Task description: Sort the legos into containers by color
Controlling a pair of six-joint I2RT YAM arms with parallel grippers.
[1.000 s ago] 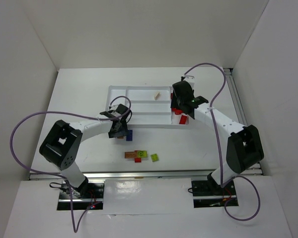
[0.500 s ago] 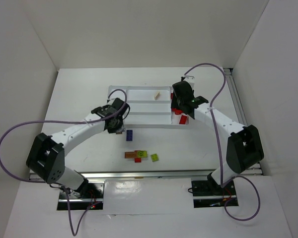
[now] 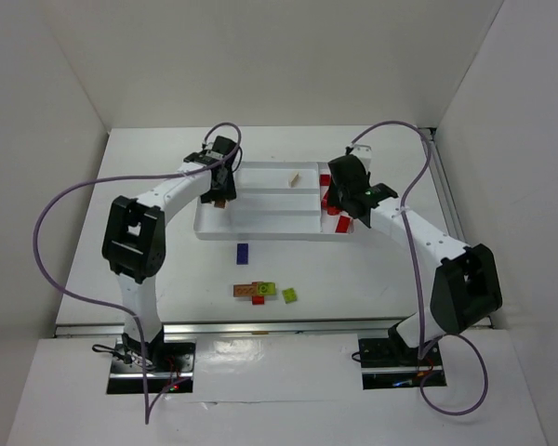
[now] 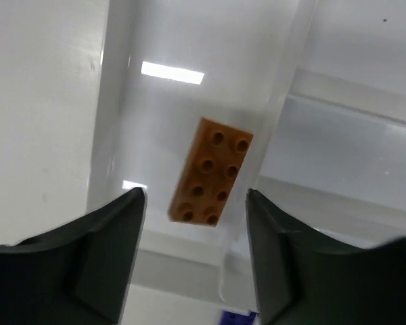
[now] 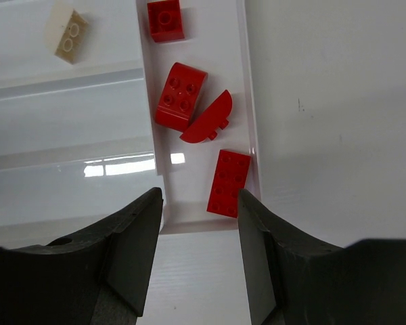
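Observation:
The white tray [image 3: 260, 230] lies mid-table. My left gripper [image 3: 219, 190] hangs open over its left end section, where an orange-brown plate [image 4: 211, 172] lies free below the spread jaws. My right gripper [image 3: 346, 209] is open and empty over the right end section, which holds several red bricks [image 5: 181, 97], one a flat red plate [image 5: 229, 183]. A cream brick [image 3: 295, 177] lies in the far slot and also shows in the right wrist view [image 5: 67, 36]. On the table lie a blue-purple plate [image 3: 243, 253], an orange-brown plate [image 3: 246, 290], a small red piece [image 3: 259, 300] and two lime green pieces [image 3: 288, 295].
The tray's thin dividing walls [image 4: 281, 101] stand beside the orange-brown plate. White enclosure walls ring the table. A purple cable loops from each arm. A metal rail [image 3: 442, 181] runs along the right edge.
My left arm swung from the table in front of the tray to over its left end section, and the orange-brown plate now lies free there. My right gripper barely moved.

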